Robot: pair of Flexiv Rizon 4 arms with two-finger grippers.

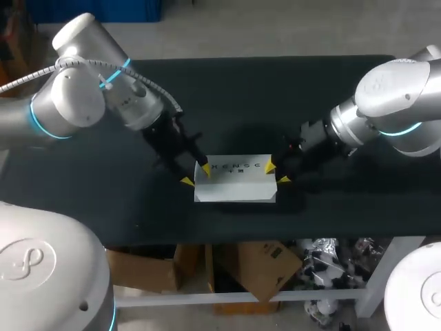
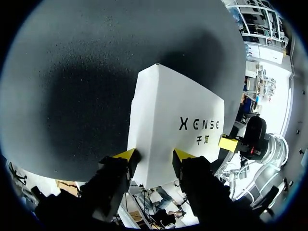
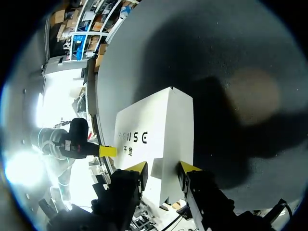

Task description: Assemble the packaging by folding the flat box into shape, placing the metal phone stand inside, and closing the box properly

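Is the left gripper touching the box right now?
Cannot tell. In the left wrist view the left gripper sits astride the near end of the box with no clear gap, but neither that view nor the head view shows contact plainly.

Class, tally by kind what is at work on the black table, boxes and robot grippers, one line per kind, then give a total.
White box: 1
Grippers: 2, the left gripper and the right gripper, one at each end of the box
Total: 3
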